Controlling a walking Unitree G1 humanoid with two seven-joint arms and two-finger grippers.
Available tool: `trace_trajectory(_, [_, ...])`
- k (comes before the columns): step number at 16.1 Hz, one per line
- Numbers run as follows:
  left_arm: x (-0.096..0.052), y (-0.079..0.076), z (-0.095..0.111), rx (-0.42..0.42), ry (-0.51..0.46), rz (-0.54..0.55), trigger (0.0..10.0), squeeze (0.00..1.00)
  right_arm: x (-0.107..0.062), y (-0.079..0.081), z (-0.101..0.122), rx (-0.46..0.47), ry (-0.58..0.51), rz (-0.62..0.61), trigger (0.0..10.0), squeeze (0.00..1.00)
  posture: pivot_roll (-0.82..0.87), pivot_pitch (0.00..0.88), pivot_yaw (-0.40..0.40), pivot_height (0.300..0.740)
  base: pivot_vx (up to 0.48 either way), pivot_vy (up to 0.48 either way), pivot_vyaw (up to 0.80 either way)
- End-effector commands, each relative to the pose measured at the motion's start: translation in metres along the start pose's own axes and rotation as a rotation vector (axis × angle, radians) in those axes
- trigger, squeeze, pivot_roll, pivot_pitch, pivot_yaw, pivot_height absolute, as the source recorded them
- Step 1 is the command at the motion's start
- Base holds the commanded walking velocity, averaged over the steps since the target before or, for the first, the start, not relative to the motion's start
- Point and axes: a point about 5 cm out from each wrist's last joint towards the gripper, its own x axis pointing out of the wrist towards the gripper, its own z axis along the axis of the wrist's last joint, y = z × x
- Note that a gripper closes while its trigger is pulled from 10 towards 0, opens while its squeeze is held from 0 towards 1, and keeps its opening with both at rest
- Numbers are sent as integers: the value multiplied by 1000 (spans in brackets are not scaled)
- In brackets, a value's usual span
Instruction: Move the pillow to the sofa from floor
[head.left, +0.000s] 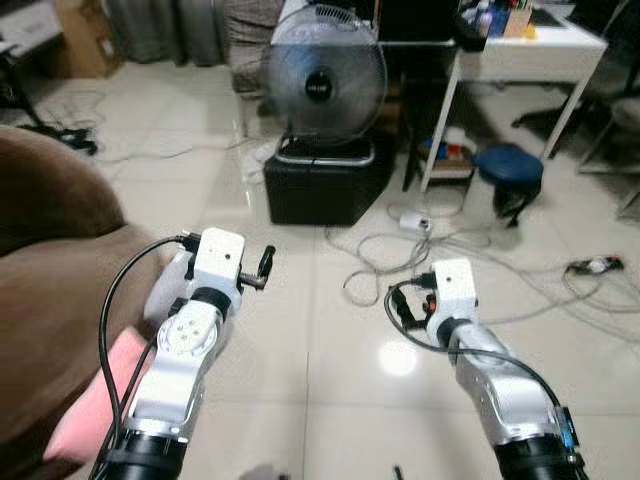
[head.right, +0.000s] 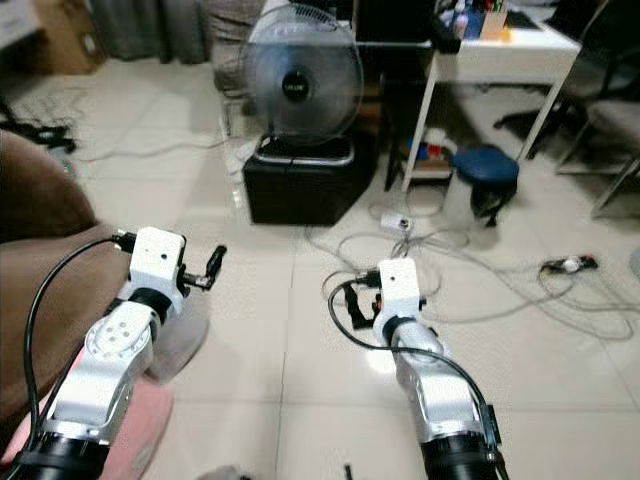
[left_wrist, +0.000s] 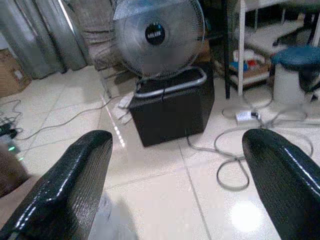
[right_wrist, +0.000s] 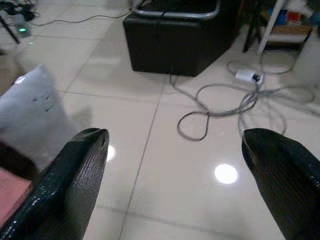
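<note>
Pillow (right_wrist: 35, 112) beside sofa (head.left: 50, 300); fan (head.left: 322, 85) badge possibly lettered, unreadable.

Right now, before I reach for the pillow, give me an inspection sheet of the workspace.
Surface: glossy tiled floor.
Job's things: grey pillow on the floor against the brown sofa; something pink lies beside it.
Clutter: fan on a black box, blue stool.
Grippers: left gripper open, empty; right gripper open, empty.
Cables: loose loops ahead on the floor.
Surroundings: white desk, curtains.
</note>
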Motion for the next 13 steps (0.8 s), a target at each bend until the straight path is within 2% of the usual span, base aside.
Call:
trace_trajectory(1, [0,2,1,6,1,3,10000,0,0,-1,0,8,5,-2,10000,0,8,0,38,740,-274,0,0])
trace_trajectory(4, [0,3,1,8,1,3,10000,0,1,0,0,16,6,4,10000,0,8,0,38,740,-274,0,0])
trace_trajectory(7, [-1,3,1,8,2,3,10000,0,1,0,0,15,6,7,10000,0,8,0,38,740,-273,0,-406])
trace_trajectory(13, [0,3,2,5,-8,7,10000,0,2,1,0,10,6,1,10000,0,9,0,39,740,-226,0,0])
